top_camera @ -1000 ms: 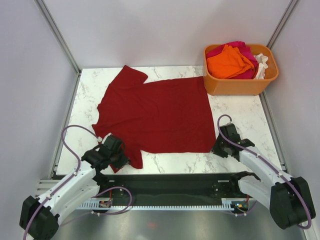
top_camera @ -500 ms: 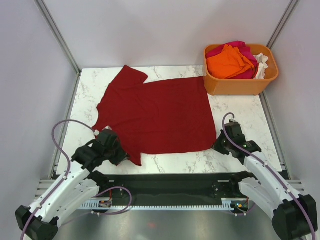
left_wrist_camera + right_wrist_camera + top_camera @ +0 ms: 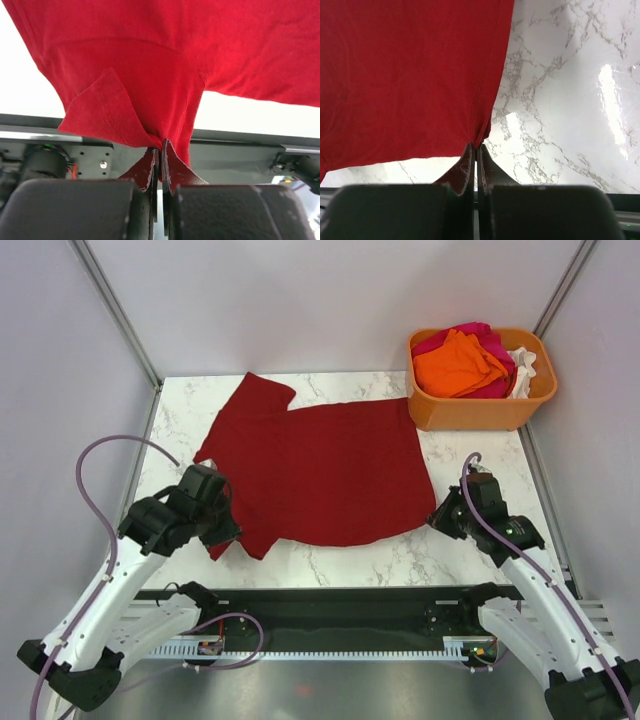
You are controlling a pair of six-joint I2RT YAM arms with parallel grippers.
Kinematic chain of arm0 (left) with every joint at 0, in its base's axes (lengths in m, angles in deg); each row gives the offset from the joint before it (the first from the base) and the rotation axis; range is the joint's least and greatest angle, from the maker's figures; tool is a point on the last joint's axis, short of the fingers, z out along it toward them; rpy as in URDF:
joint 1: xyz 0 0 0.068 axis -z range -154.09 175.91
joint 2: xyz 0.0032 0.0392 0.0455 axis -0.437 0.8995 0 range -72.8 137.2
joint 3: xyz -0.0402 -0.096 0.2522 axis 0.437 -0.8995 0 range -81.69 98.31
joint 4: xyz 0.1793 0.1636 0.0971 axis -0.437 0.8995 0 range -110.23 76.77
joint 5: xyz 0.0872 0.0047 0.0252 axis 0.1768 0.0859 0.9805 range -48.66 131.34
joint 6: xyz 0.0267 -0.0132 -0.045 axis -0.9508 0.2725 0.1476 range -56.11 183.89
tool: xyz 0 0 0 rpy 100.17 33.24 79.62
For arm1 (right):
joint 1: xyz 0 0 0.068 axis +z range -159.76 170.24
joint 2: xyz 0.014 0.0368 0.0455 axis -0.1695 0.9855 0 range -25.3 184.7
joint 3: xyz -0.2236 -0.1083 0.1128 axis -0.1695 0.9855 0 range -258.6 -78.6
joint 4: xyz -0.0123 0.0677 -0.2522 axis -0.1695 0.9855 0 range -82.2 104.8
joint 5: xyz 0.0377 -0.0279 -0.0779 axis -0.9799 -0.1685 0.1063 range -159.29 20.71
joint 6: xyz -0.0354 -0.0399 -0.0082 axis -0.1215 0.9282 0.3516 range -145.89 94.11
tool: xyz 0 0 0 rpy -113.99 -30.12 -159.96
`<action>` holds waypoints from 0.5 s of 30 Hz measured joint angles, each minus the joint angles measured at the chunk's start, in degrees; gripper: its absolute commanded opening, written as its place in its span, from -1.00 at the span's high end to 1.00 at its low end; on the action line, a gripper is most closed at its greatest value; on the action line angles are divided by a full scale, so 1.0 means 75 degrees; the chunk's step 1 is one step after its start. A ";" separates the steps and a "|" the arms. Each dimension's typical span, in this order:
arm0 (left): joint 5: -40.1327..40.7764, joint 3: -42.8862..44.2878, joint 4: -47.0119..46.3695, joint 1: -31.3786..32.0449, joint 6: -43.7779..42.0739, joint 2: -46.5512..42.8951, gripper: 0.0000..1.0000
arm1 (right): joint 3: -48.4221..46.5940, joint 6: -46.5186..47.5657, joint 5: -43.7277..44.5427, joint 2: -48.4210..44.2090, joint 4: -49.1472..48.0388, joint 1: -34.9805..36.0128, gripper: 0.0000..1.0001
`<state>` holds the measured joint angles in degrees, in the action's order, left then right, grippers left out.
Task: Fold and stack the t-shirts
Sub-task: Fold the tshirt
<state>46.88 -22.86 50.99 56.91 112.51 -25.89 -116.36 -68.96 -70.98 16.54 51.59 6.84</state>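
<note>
The red shirt (image 3: 320,465) lay spread across the middle of the desk (image 3: 480,475). The other shirts (image 3: 462,362) sat heaped in the tub (image 3: 480,412) at upper right.

The left pincer (image 3: 159,150) was clamped on the shirt's lower-left corner by the sleeve, with cloth bunched between its closed fingers. The right pincer (image 3: 476,147) was clamped on the lower-right hem corner. From both grips the near edge ran up off the desk.

This looked like the start of the first fold, with both near corners held and nothing yet laid over. The next move would call for carrying both corners together toward the top of the frame. The edge between them should be kept taut and level, lowered onto the far edge, and only then released.
</note>
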 measured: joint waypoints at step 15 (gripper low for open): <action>0.1250 0.3279 -0.0428 -0.0044 -0.2809 0.4782 0.95 | -0.3089 0.0749 0.0446 0.3893 -0.0959 -0.0006 1.00</action>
<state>56.26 1.73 47.78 56.59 91.44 9.98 -139.53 -63.34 -67.64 45.75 44.40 6.80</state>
